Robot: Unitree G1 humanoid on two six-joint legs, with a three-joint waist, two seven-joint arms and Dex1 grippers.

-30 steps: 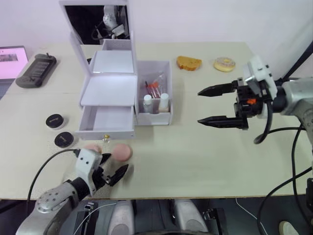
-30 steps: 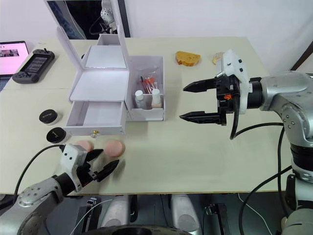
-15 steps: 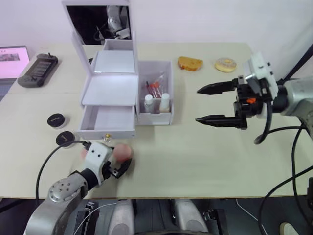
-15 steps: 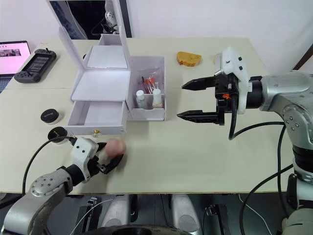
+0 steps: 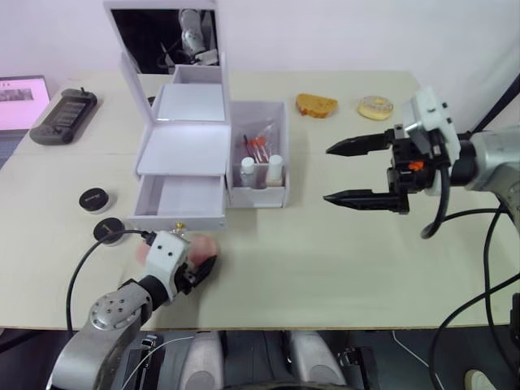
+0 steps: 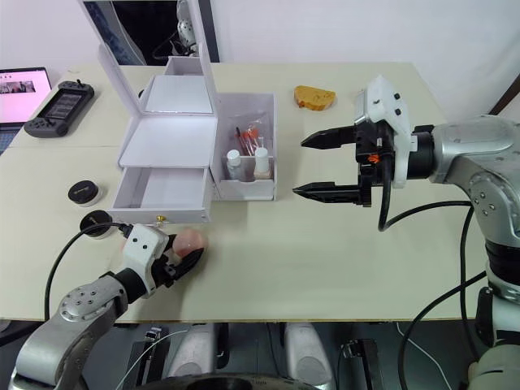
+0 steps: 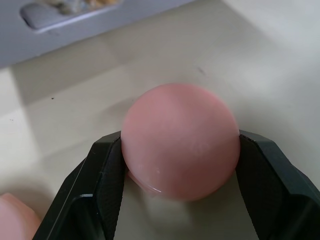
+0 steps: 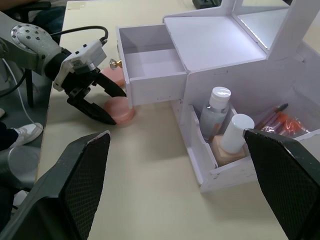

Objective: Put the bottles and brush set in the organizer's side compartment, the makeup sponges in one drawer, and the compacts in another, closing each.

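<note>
The left tool (image 7: 179, 197) has just closed around a pink sponge (image 7: 180, 141) at the open drawer's (image 5: 178, 201) 6 o'clock, ready to lift; the right tool (image 5: 344, 172) hangs apart.

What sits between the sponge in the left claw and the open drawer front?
Only bare tabletop: the left wrist view shows the pink sponge clamped in the left claw, with the open drawer front and its knob just beyond.

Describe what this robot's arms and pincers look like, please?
Both arms are silver-grey metal tubes with rounded joints and black cables looping alongside. Each ends in a white boxy housing carrying two black pointed fingers: the two grippers alike in size and shape, the right one with small orange marks by its base.
</note>
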